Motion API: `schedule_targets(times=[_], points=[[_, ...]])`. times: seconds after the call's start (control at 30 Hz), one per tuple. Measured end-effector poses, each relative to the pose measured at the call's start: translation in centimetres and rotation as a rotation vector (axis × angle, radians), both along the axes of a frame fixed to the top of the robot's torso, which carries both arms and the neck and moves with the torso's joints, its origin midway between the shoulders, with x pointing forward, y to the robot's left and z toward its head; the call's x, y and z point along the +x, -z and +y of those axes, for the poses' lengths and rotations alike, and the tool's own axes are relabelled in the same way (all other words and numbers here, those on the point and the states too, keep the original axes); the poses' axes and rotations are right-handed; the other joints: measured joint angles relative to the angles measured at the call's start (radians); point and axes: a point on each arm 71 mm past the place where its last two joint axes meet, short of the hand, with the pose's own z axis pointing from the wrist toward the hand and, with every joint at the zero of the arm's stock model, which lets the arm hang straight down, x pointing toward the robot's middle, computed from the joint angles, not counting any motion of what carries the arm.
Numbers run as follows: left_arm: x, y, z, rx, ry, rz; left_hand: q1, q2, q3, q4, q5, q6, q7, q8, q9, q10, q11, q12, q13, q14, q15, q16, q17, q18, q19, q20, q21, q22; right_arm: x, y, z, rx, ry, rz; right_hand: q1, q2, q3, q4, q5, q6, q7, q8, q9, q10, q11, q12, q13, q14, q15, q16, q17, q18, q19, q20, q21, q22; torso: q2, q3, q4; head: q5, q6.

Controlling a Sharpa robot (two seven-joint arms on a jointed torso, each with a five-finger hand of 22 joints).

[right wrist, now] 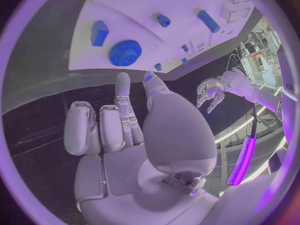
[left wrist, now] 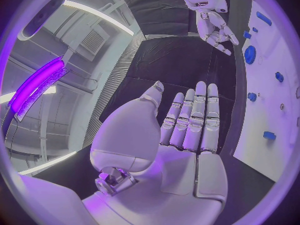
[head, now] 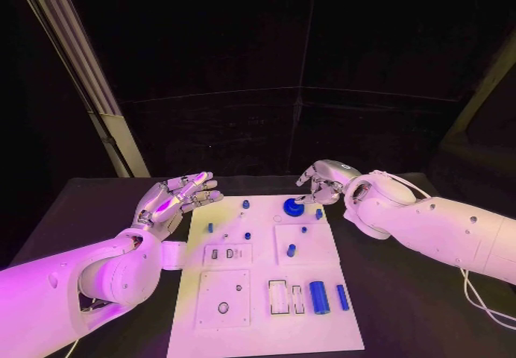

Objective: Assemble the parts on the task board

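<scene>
A white task board (head: 263, 328) lies in the middle of a black worktop (head: 408, 298). A blue gear (head: 292, 206) sits near the board's far edge, and the right hand (head: 323, 184) hovers beside it with fingers partly curled, holding nothing. The left hand (head: 172, 200) hangs spread and empty over the board's far left corner. Small blue pegs (head: 246, 203) stand scattered across the far half. A blue cylinder (head: 319, 297) and a thinner blue rod (head: 342, 297) lie loose near the near right corner, so assembly looks only partly done.
</scene>
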Motion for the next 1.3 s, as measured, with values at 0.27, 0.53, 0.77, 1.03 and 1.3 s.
schedule_targets(times=[0.27,0.53,0.77,1.03,1.3], points=[[0.1,0.1,0.0,0.0,0.001,0.0,0.0,0.0,0.0,0.0,0.0,0.0,0.0,0.0,0.0,0.0,0.0,0.0,0.0,0.0,0.0,0.0,0.0,0.0,0.0,0.0,0.0,-0.001,0.4,0.7,-0.9,-0.007,0.052,0.084,0.064,-0.019,-0.061,0.083,0.002,-0.028,0.017,0.0,0.0,-0.011,0.017,0.424,0.49,-0.002,0.01,0.084,0.164,0.0,0.008,0.008,0.01,0.03,0.001,0.0013,-0.0007,-0.006,-0.002],[0.3,0.2,-0.1,0.0,0.003,0.002,0.003,0.003,0.0,0.0,0.0,0.0,0.0,0.0,0.0,0.0,0.0,0.0,0.0,0.0,0.0,0.0,0.0,0.0,0.0,0.0,-0.004,-0.001,1.1,1.5,-0.2,-0.022,0.059,0.13,0.076,-0.015,-0.063,0.086,0.002,-0.037,0.02,0.006,0.0,0.018,0.027,0.605,0.69,-0.002,0.017,0.113,0.218,0.0,0.014,0.021,0.021,0.048,0.002,0.0002,0.0012,-0.007,-0.01],[0.4,0.3,-0.1,0.001,0.004,0.004,0.003,0.003,0.0,0.0,0.0,0.0,0.0,0.0,0.0,0.0,0.0,0.0,0.0,0.0,0.0,0.0,0.0,0.0,0.0,0.0,-0.004,-0.001,1.2,1.6,0.8,-0.03,0.033,0.122,0.084,-0.007,-0.06,0.083,0.02,-0.037,0.02,0.02,0.001,0.053,0.028,0.707,0.802,0.002,0.02,0.122,0.218,0.0,0.014,0.021,0.025,0.055,0.003,0.0008,0.0028,-0.006,-0.012],[0.4,0.4,-0.2,0.0,0.009,0.006,0.003,0.003,0.0,0.0,0.0,0.0,0.0,0.0,0.0,0.0,0.0,0.0,0.0,0.0,0.0,-0.004,0.0,0.0,0.0,0.0,-0.004,-0.002,1.6,2.0,1.9,-0.053,0.008,0.128,0.097,0.006,-0.059,0.077,0.025,-0.021,0.017,0.032,0.003,0.091,0.025,0.802,0.871,0.002,0.02,0.162,0.217,-0.015,0.037,0.026,0.043,0.064,0.004,0.001,0.0029,-0.006,-0.016],[0.4,0.4,-0.2,0.001,0.01,0.008,0.003,0.003,0.003,-0.003,0.0,0.0,0.0,0.0,0.0,0.0,0.0,0.0,0.0,0.0,0.0,-0.004,0.0,0.0,0.0,0.0,-0.004,-0.002,1.9,2.5,2.1,-0.082,0.003,0.156,0.104,0.013,-0.057,0.069,0.025,-0.014,0.017,0.037,0.003,0.091,0.025,0.815,0.871,0.002,0.02,0.168,0.217,-0.015,0.044,0.026,0.047,0.064,0.004,0.0009,0.0035,-0.003,-0.021]])
